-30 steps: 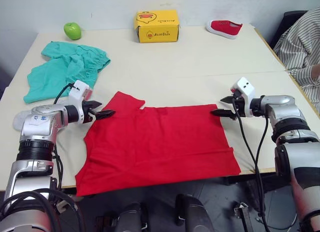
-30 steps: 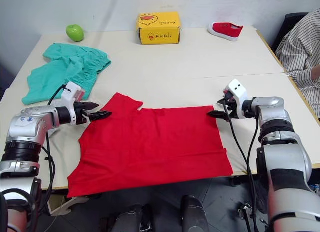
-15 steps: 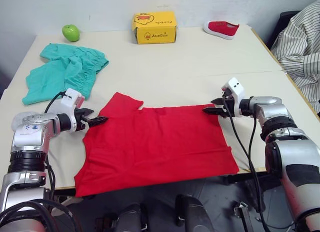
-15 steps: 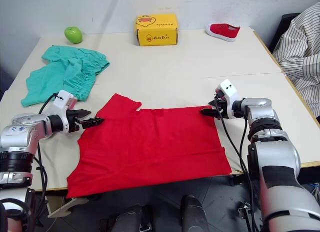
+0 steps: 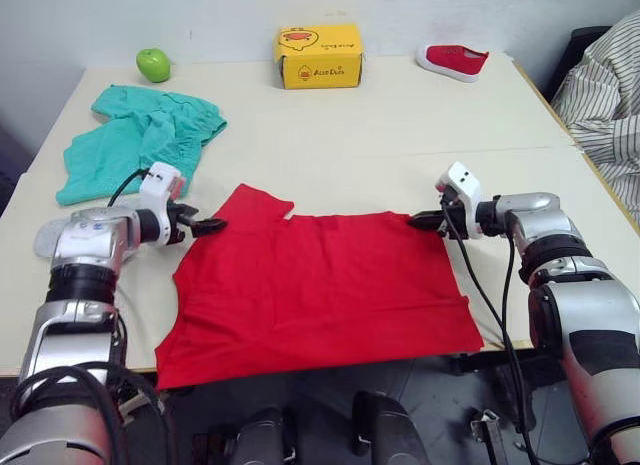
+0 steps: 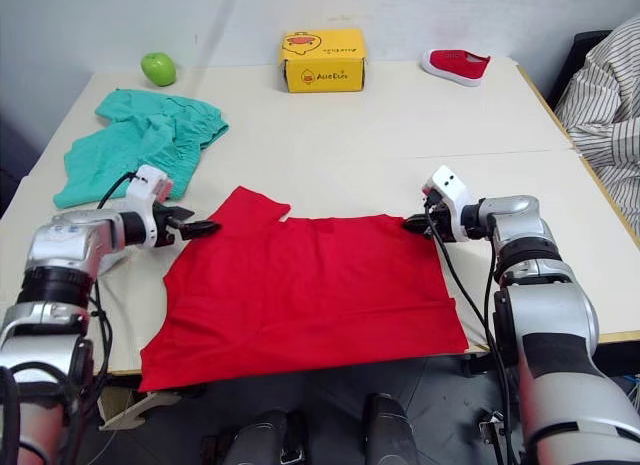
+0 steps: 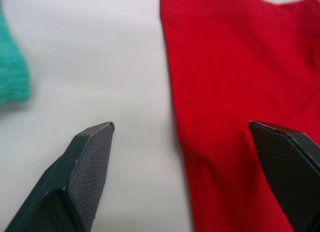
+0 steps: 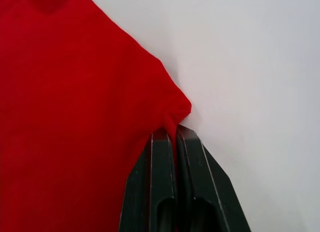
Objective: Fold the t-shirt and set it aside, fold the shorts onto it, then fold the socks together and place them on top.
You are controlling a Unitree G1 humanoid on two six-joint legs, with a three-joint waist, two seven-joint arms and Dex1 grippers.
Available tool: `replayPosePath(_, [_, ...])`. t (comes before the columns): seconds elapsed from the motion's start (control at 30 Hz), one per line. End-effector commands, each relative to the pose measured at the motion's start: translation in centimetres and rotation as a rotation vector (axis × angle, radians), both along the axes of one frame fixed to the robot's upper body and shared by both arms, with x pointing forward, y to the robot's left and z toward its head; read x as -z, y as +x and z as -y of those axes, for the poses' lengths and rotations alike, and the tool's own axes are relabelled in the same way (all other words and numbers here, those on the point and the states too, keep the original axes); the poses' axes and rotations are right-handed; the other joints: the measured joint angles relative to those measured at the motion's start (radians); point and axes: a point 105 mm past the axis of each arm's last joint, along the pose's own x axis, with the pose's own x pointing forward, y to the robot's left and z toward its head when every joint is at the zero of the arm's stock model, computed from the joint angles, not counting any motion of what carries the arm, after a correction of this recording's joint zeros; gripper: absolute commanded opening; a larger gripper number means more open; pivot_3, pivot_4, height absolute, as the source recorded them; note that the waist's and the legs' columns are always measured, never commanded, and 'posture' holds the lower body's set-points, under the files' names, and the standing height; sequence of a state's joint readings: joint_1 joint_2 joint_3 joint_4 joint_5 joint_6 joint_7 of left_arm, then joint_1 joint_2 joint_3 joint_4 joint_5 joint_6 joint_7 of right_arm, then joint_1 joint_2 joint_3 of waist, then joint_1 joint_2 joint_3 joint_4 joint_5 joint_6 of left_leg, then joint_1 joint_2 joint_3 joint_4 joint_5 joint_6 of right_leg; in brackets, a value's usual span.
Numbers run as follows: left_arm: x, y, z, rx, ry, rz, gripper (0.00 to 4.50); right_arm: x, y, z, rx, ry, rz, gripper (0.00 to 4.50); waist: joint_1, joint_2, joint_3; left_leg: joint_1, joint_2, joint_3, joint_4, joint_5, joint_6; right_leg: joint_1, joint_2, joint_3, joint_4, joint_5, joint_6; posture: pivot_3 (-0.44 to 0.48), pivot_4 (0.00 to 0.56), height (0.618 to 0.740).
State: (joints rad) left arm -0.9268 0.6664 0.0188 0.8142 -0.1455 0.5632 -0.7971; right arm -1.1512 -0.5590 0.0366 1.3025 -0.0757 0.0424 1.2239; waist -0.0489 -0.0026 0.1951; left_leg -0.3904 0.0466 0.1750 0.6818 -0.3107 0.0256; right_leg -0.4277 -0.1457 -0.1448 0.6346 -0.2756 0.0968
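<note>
The red t-shirt [image 5: 320, 275] lies spread flat at the table's near edge. My right gripper [image 5: 418, 221] is shut on its far right corner, and in the right wrist view the cloth [image 8: 75, 92] bunches between the closed fingers [image 8: 162, 157]. My left gripper [image 5: 210, 226] is open at the shirt's left edge by the sleeve, with the red hem [image 7: 230, 92] lying between its spread fingertips [image 7: 95, 142]. The teal shorts [image 5: 140, 135] lie crumpled at the far left. A pale grey piece, perhaps the socks [image 5: 45, 243], peeks out beside my left forearm.
Along the table's [image 5: 400, 125] far side stand a green apple [image 5: 153, 64], a yellow box [image 5: 318, 55] and a red shoe [image 5: 452, 59]. A person in a striped shirt [image 5: 605, 75] sits at the right.
My right gripper has closed on the shirt's far right corner. The left gripper stays open at the sleeve. The camera has shifted a little.
</note>
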Motion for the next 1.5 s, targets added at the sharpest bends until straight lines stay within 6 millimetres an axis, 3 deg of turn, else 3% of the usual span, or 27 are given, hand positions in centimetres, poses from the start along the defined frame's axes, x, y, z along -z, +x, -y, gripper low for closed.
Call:
replayPosePath(0.03, [1.9, 0.0, 1.1, 0.038, -0.006, -0.069, 4.5, -0.3, -0.2, 0.3, -0.019, -0.002, 0.015, 0.06, -0.001, 0.0, 0.0, 0.0, 0.0, 0.0, 0.0, 0.0, 0.0, 0.0, 0.0, 0.0, 0.0, 0.0, 0.0, 0.0, 0.15, 0.74])
replayPosePath(0.07, [2.0, 0.0, 1.4, 0.051, -0.015, -0.077, 4.5, -0.3, -0.3, 0.3, -0.023, -0.002, 0.014, 0.06, -0.001, 0.0, 0.0, 0.001, 0.0, 0.0, 0.0, 0.0, 0.0, 0.0, 0.0, 0.0, 0.001, 0.0, 0.0, 0.0, 0.15, 0.74])
replayPosePath(0.17, [2.0, 0.4, 1.9, 0.057, -0.034, -0.069, 3.95, -0.2, -0.4, 0.4, -0.027, -0.001, 0.012, 0.0, 0.002, 0.0, 0.0, 0.001, 0.0, 0.0, 0.0, 0.0, 0.0, 0.0, -0.001, 0.0, 0.001, 0.0, 0.0, 0.0, 0.15, 0.74])
replayPosePath(0.33, [1.7, 0.8, 3.1, 0.084, -0.083, -0.042, 2.47, 0.1, -0.6, 0.6, -0.029, -0.003, 0.009, 0.0, 0.005, 0.0, 0.0, 0.001, 0.0, 0.0, 0.0, 0.0, 0.0, 0.0, -0.001, 0.0, 0.002, 0.0, 0.0, 0.0, 0.15, 0.74])
replayPosePath(0.57, [1.2, 1.1, 2.1, 0.031, -0.148, 0.014, 0.2, 0.1, -0.6, 0.9, -0.022, 0.005, 0.022, 0.0, 0.003, 0.0, 0.0, 0.001, 0.0, -0.001, 0.0, 0.0, 0.0, 0.0, -0.001, 0.0, 0.002, 0.0, 0.0, 0.0, 0.15, 0.74])
replayPosePath(0.6, [0.9, 1.1, 2.1, 0.032, -0.182, 0.02, 0.09, 0.1, -0.6, 1.0, -0.017, 0.009, 0.023, 0.0, 0.002, 0.0, 0.0, 0.001, 0.0, -0.001, 0.0, 0.0, 0.0, 0.0, -0.001, 0.0, 0.002, 0.0, 0.0, 0.0, 0.15, 0.74])
replayPosePath(0.77, [-0.4, 0.9, 2.2, 0.068, -0.233, 0.058, 0.09, -0.5, -0.5, 1.5, 0.01, 0.047, 0.041, 0.0, -0.001, 0.0, 0.0, 0.0, 0.0, -0.001, 0.0, 0.0, 0.0, 0.0, -0.001, 0.0, 0.002, 0.0, 0.0, 0.0, 0.15, 0.74])
replayPosePath(0.97, [-1.9, 0.5, 1.3, 0.092, -0.23, 0.13, 0.09, -2.9, -0.3, 1.4, 0.007, 0.159, 0.107, 0.0, -0.011, -0.001, 0.0, 0.0, 0.0, -0.001, 0.0, 0.0, 0.0, -0.001, -0.001, 0.0, 0.001, 0.0, 0.0, 0.0, 0.15, 0.74])
replayPosePath(1.17, [-3.4, -0.7, 0.8, 0.156, -0.22, 0.166, 0.09, -4.1, -0.7, 2.5, 0.001, 0.202, 0.128, 0.0, -0.012, -0.001, 0.0, 0.0, 0.0, -0.001, -0.001, 0.0, 0.0, -0.001, 0.0, 0.0, 0.001, 0.0, 0.0, 0.0, 0.15, 0.74])
replayPosePath(1.4, [-4.3, -4.6, 0.4, 0.265, -0.172, 0.176, 0.09, -4.6, -2.3, 4.2, -0.027, 0.282, 0.103, 0.0, -0.01, -0.001, 0.0, 0.0, 0.001, -0.003, -0.001, 0.0, 0.0, -0.002, 0.0, 0.002, 0.001, 0.0, 0.0, 0.0, 0.15, 0.74])
replayPosePath(1.5, [-2.9, -6.4, 0.1, 0.276, -0.111, 0.149, 0.09, -3.9, -3.0, 4.7, -0.033, 0.291, 0.095, 0.0, -0.008, -0.001, 0.0, 0.0, 0.002, -0.003, -0.001, 0.0, 0.0, -0.001, -0.001, 0.003, 0.001, 0.0, 0.0, 0.0, 0.15, 0.74])
